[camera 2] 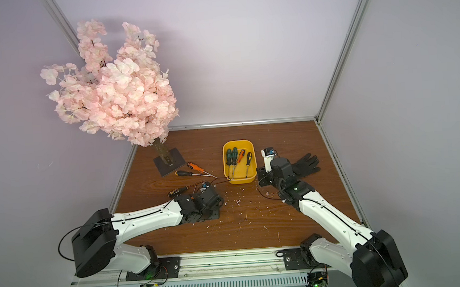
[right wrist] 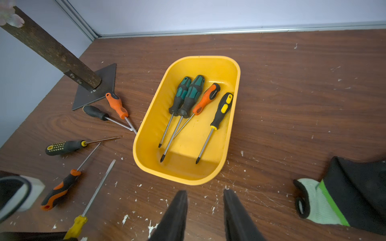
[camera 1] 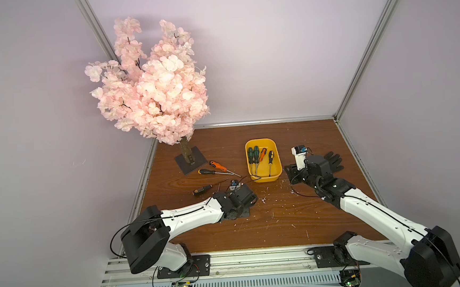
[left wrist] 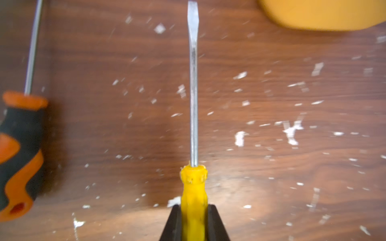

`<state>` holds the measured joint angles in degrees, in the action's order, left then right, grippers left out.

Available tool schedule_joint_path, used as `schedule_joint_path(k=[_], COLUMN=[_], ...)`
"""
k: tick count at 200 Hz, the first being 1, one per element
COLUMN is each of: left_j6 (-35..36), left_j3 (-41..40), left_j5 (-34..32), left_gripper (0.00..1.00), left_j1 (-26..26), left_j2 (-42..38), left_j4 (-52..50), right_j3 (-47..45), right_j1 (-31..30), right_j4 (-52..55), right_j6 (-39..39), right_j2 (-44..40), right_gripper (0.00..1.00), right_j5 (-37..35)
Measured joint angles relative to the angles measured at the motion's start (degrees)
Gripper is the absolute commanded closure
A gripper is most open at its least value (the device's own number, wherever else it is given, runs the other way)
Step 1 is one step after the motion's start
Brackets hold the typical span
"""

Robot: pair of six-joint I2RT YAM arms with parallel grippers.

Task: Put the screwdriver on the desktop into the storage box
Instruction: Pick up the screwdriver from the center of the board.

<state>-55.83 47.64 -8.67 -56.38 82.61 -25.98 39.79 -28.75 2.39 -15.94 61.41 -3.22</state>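
1. The left gripper clamps the yellow-handled screwdriver by its handle, blade pointing straight ahead of the jaws, apparently ready for carrying.
2. The storage box sits on the desktop beyond the blade tip.
3. The right gripper, jaws parted and empty, faces the box.

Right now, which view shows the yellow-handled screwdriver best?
Left wrist: the yellow-handled screwdriver runs centre frame, handle clamped in the left gripper. Right wrist catches it at the frame's edge. In both top views the left arm mostly hides it.
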Motion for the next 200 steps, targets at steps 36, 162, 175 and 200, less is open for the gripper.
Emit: schedule_joint_path(k=[36, 162, 175, 200], left_j6=[7.3, 32.1, 33.4, 35.3], left_j3=[4.7, 21.1, 21.9, 23.0], left_j5=[3.4, 22.9, 25.0, 28.4], left_gripper=[0.91, 0.96, 0.96, 0.96], left_j1=[0.6, 8.9, 9.5, 11.3], left_j2=[0.7, 6.1, 6.5, 6.5], left_j4=[0.0, -6.8, -7.8, -8.7], right_j3=[-0.7, -7.6, -7.6, -7.6], right_j1=[0.0, 0.6, 0.4, -0.5], right_j4=[-0.4, -3.9, -3.9, -3.9], right_j6=[2.8, 26.1, 29.3, 35.4], right_j2=[-3.9, -16.3, -16.3, -16.1], right_gripper=[0.60, 0.55, 0.54, 0.52], right_j5=[-3.0, 4.4, 6.8, 10.8])
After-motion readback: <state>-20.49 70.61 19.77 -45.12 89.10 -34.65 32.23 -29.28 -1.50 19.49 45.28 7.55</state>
